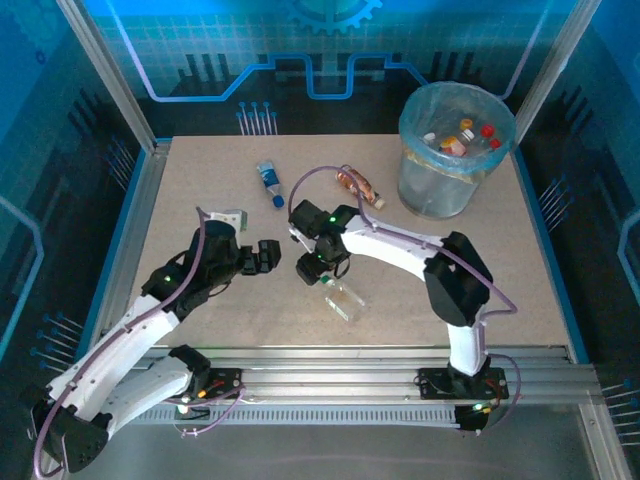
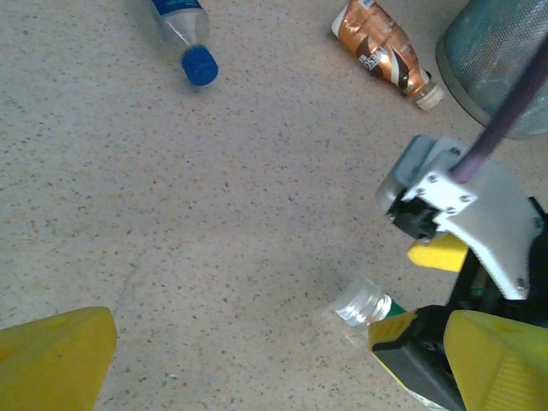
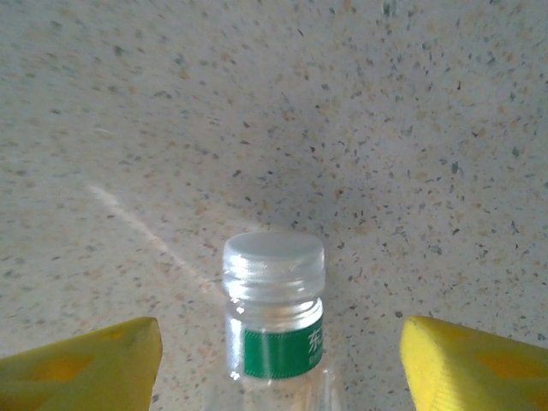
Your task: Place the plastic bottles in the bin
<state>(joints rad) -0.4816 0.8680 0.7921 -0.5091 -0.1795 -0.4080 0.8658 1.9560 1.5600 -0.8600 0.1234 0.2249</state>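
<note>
A clear bottle (image 1: 343, 298) with a clear cap and a green neck band lies mid-table. In the right wrist view its neck (image 3: 274, 300) stands between my right gripper's (image 3: 278, 368) spread yellow fingers (image 3: 86, 360), which are open and apart from it. From above, the right gripper (image 1: 312, 265) hovers over the bottle's cap end. My left gripper (image 1: 262, 257) is open and holds nothing just left of it; its view shows the cap (image 2: 360, 301). A blue-label bottle (image 1: 269, 182) and a brown-label bottle (image 1: 358, 186) lie farther back. The bin (image 1: 455, 150), far right, holds several bottles.
The left wrist view takes in the blue-capped bottle (image 2: 184, 34), the brown bottle (image 2: 381, 47) and the bin's wall (image 2: 501, 60). Metal rails edge the table (image 1: 520, 260) on the left, right and near sides. Bare tabletop lies between the clear bottle and the bin.
</note>
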